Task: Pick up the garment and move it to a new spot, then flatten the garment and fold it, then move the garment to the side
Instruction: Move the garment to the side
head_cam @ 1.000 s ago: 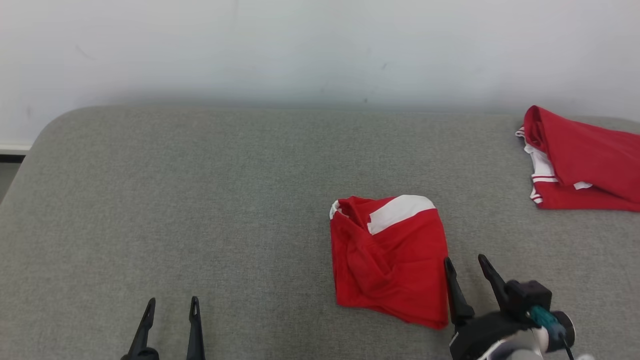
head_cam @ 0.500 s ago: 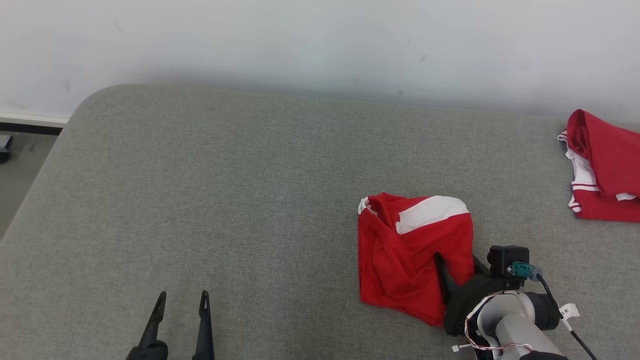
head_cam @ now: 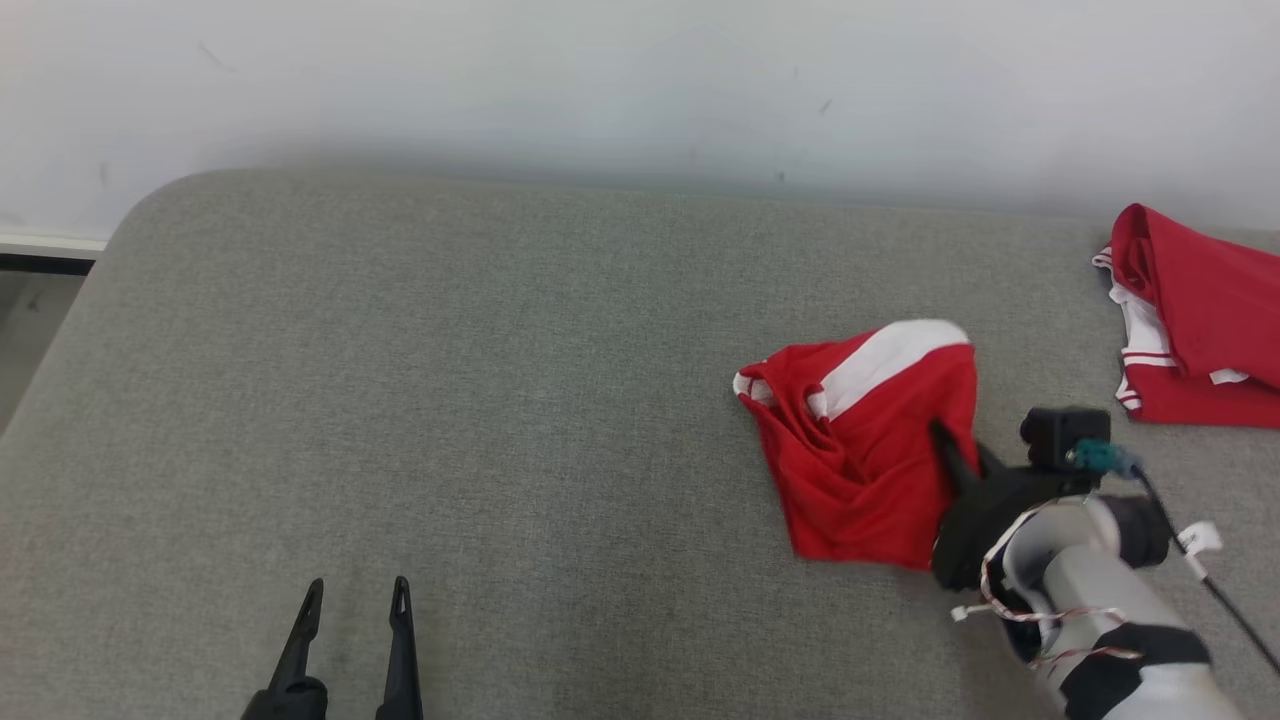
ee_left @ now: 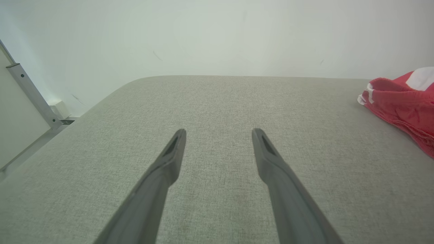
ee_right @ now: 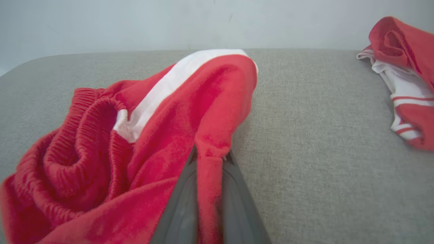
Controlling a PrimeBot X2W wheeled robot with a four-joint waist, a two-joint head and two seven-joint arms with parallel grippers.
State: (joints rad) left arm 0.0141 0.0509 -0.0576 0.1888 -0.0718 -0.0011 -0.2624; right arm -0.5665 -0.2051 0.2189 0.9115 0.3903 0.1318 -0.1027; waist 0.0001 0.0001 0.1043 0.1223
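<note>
Shut since a sec ago, R tool [ee_right: 210, 157] now pinches a fold at right edge of garment [head_cam: 860, 450], cloth dragged a bit farther back on bench [head_cam: 500, 350]. L tool [head_cam: 358, 590] spread, holding nothing, front left. 2nd garment [head_cam: 1195, 320] lies far right.

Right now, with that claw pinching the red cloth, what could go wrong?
The right claw pinches just a thin fold of the crumpled red garment with a white stripe; it might slip free when lifted. The bunched cloth may also rise as a clump, making flattening harder.
</note>
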